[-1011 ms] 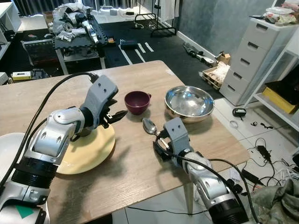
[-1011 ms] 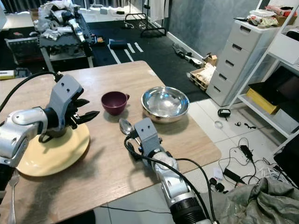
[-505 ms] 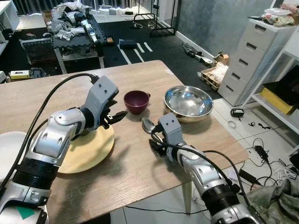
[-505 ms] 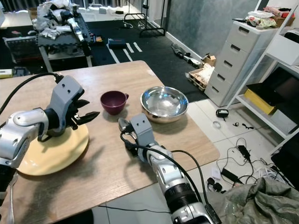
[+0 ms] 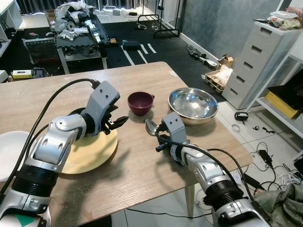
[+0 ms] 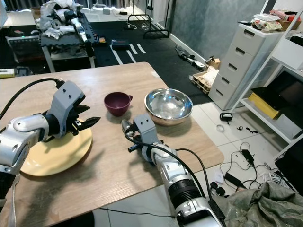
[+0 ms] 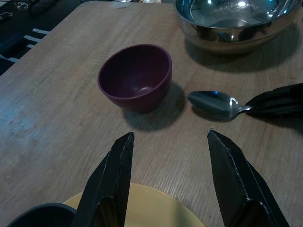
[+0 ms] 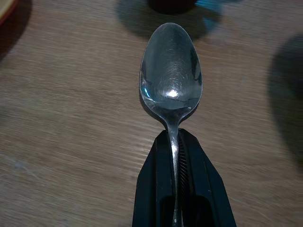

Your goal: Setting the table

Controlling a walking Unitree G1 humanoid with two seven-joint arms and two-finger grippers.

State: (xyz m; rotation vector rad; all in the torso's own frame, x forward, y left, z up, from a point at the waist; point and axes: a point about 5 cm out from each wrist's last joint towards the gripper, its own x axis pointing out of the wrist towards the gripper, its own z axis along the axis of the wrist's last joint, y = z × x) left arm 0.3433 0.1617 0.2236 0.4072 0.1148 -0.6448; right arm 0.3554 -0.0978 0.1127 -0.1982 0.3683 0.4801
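At the left of the frame a yellow plate [image 5: 90,153] lies on the wooden bench [image 5: 142,175]. The left pincer [image 7: 168,182] hovers over the plate's far edge, its fingers spread wide with nothing between them. Right of it, at upper centre, stands a maroon cup [image 5: 140,103]. Just below and right of the cup, the right pincer [image 8: 177,142] is closed on the handle of a spoon [image 8: 171,80], whose bowl sits low over the bench near the cup. A steel bowl [image 5: 192,104] stands at upper right.
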